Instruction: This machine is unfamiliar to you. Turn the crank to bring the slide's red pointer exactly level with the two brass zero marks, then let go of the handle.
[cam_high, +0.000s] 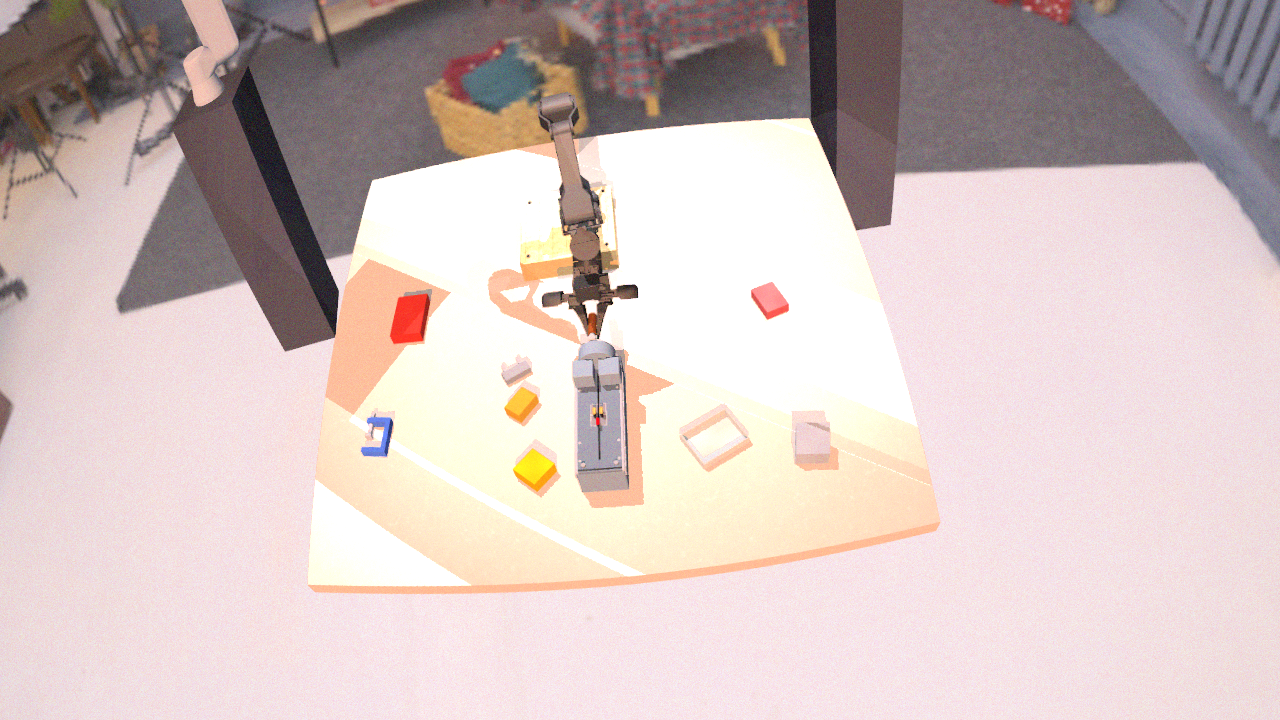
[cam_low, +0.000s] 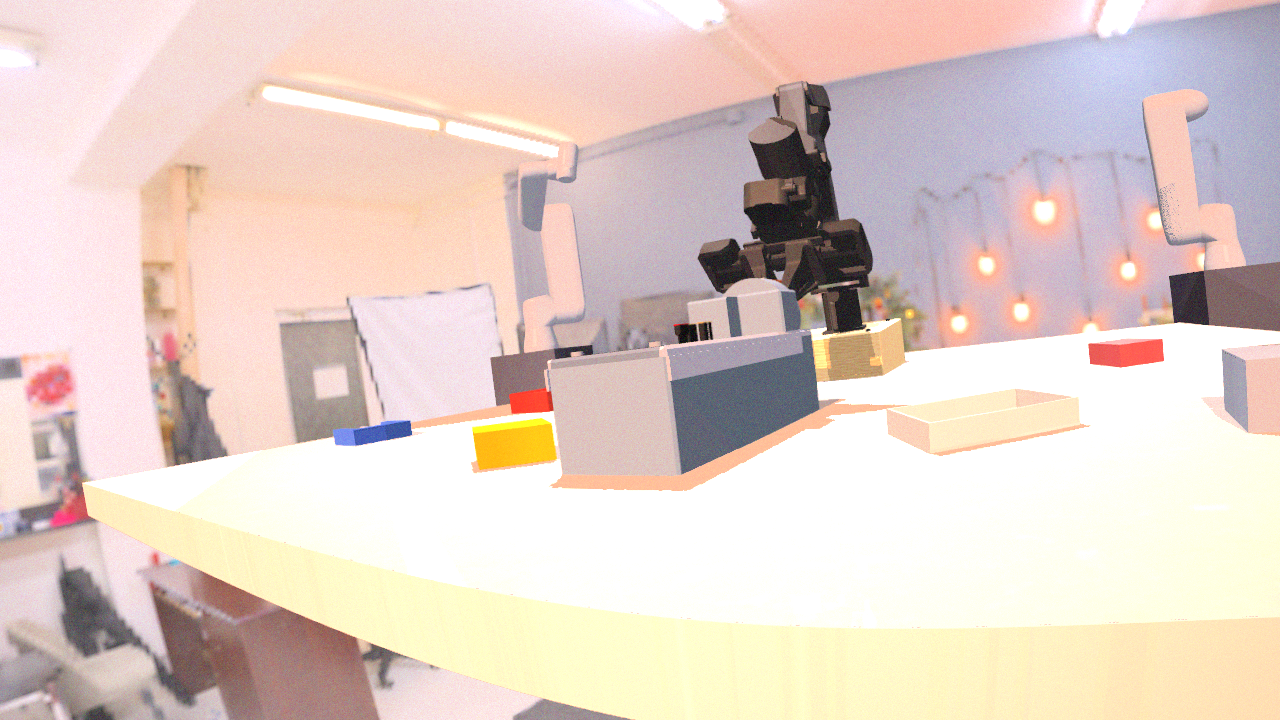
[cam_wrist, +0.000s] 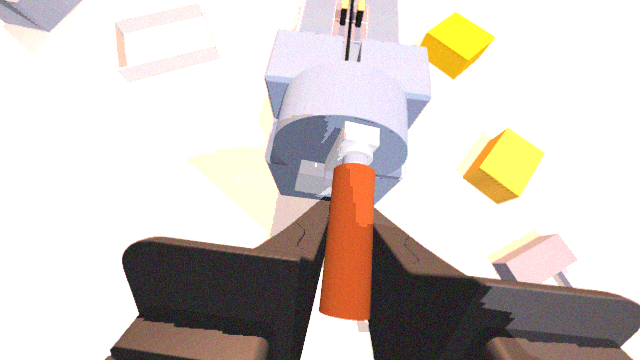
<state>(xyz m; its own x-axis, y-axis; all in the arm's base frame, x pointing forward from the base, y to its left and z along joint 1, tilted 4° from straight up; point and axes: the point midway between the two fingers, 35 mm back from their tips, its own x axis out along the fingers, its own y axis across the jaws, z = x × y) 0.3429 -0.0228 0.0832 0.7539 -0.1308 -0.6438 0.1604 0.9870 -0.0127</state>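
Note:
The grey machine (cam_high: 613, 447) (cam_low: 617, 420) (cam_wrist: 350, 90) has a long slotted top and a round drum at its arm end. My gripper (cam_high: 591, 329) (cam_wrist: 343, 207) is shut on the crank's orange handle (cam_high: 591, 324) (cam_wrist: 348, 260), which points away from the drum. A pale crank arm (cam_wrist: 361, 134) joins the handle to the drum. The red pointer (cam_high: 597, 420) shows in the top window, beside the yellow brass marks and seemingly a little toward the machine's far end from the drum. Exact level is too small to tell. In the wrist view the pointer is not visible. The exterior view hides the fingertips behind the drum.
Two yellow blocks (cam_high: 535, 469) (cam_high: 520, 404) and a small pale piece (cam_high: 516, 370) lie left of the machine. A pale open tray (cam_high: 696, 454) (cam_low: 1002, 431) and a grey block (cam_high: 811, 441) lie right. Red blocks (cam_high: 410, 318) (cam_high: 769, 300) and a blue clamp-like piece (cam_high: 385, 437) lie farther out.

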